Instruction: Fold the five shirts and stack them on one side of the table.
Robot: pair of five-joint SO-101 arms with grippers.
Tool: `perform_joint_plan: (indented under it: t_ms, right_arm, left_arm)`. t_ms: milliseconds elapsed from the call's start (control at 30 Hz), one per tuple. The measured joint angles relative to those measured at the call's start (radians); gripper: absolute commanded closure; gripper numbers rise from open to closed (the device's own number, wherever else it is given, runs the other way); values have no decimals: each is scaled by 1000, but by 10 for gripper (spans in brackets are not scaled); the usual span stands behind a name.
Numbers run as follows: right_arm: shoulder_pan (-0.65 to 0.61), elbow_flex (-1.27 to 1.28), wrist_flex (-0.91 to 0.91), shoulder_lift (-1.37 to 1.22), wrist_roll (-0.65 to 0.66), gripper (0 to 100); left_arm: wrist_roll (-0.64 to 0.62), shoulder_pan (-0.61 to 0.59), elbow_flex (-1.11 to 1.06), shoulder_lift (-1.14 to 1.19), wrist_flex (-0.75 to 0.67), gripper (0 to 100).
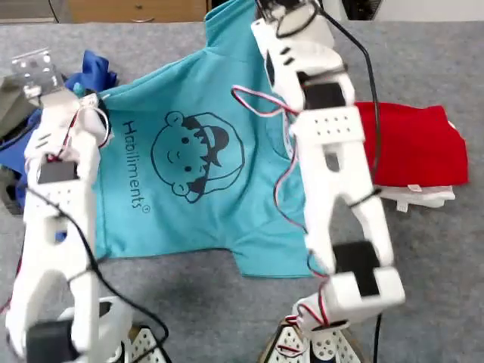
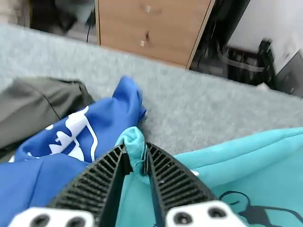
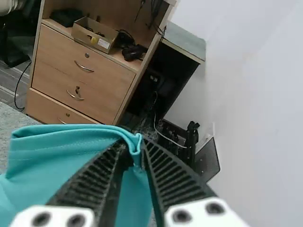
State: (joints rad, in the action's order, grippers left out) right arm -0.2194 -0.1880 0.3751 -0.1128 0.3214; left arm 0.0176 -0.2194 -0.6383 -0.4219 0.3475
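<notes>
The first fold of the teal shirt (image 1: 189,174), lying spread on the worktop (image 1: 423,249), is seemingly beginning; the left gripper (image 2: 136,158) is pinching its corner beside the blue shirt (image 2: 71,142); the right gripper (image 3: 136,151) is clamping its far edge; the next move is likely calling for both carrying the cloth across together.

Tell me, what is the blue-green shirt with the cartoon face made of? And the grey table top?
The teal shirt looks like soft, matte knit cloth, likely cotton: it bunches and folds where the left claw pinches it. The table seems covered in grey felt or low carpet: its surface looks fuzzy and speckled, without shine.
</notes>
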Motion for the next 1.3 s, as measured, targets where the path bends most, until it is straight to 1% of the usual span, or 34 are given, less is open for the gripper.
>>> perform_joint_plan:
  t_ms: [67, 133, 300, 400, 467, 633, 833, 900, 967, 1100, 1300]
  right_arm:
    - [-5, -103, 55, -69, 0, 996]
    - [-5, -192, 127, -124, 0, 996]
    - [15, -365, 384, -195, 0, 996]
    - [41, -436, 563, -199, 0, 995]
    - [57, -468, 681, -199, 0, 996]
    - [83, -506, 934, -199, 94, 996]
    - [81, -500, 1155, -195, 167, 995]
    - [81, -460, 1224, -167, 187, 995]
    - [87, -388, 1250, -107, 203, 995]
    - [101, -163, 1244, 80, 239, 995]
    - [127, 327, 1086, 425, 245, 996]
  left_arm:
    - [2, -8, 75, 81, 20, 981]
    - [2, -31, 164, 143, 78, 981]
    - [2, -72, 362, 209, 319, 981]
    - [23, -75, 399, 213, 451, 981]
    - [66, -75, 407, 213, 528, 981]
    - [158, -14, 408, 213, 724, 981]
    - [170, 2, 311, 203, 752, 981]
    - [170, -2, 245, 172, 744, 981]
    - [170, -23, 167, 126, 717, 981]
    - [180, -72, 8, 0, 678, 981]
    - [180, -78, -175, -230, 675, 981]
